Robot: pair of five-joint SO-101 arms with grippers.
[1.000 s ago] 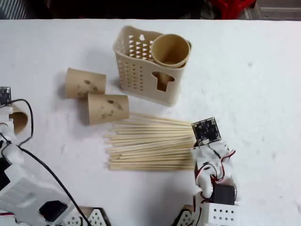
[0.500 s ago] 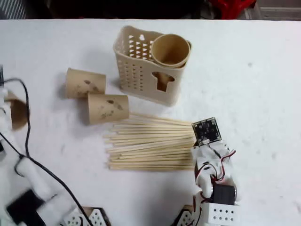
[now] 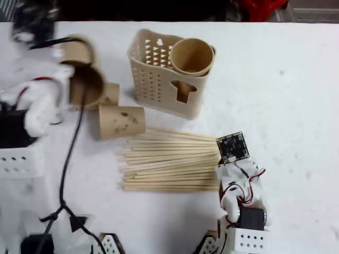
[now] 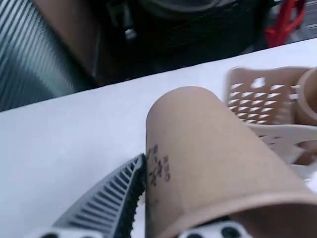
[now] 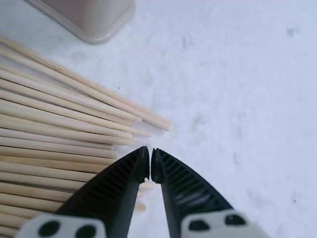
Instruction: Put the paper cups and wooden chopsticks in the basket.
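My left gripper [image 3: 79,79] is shut on a paper cup [image 4: 208,158], held in the air to the left of the cream basket [image 3: 159,79]. One ribbed finger [image 4: 114,198] presses the cup's side. Another paper cup [image 3: 192,55] stands inside the basket. Two more lie on the table: one [image 3: 122,120] in front of the basket's left side, the other [image 3: 109,94] partly hidden behind the held cup. The wooden chopsticks [image 3: 169,161] lie in a loose bundle on the table. My right gripper [image 5: 150,157] rests shut and empty at their right ends [image 5: 74,134].
The white table [image 3: 286,95] has free room to the right of the basket and chopsticks. A black cable [image 3: 66,169] hangs from the left arm over the table's left side. The basket's base corner [image 5: 89,20] lies just beyond the chopsticks.
The left arm has swung from the table's left edge up toward the basket, carrying the paper cup. The right arm has not moved.
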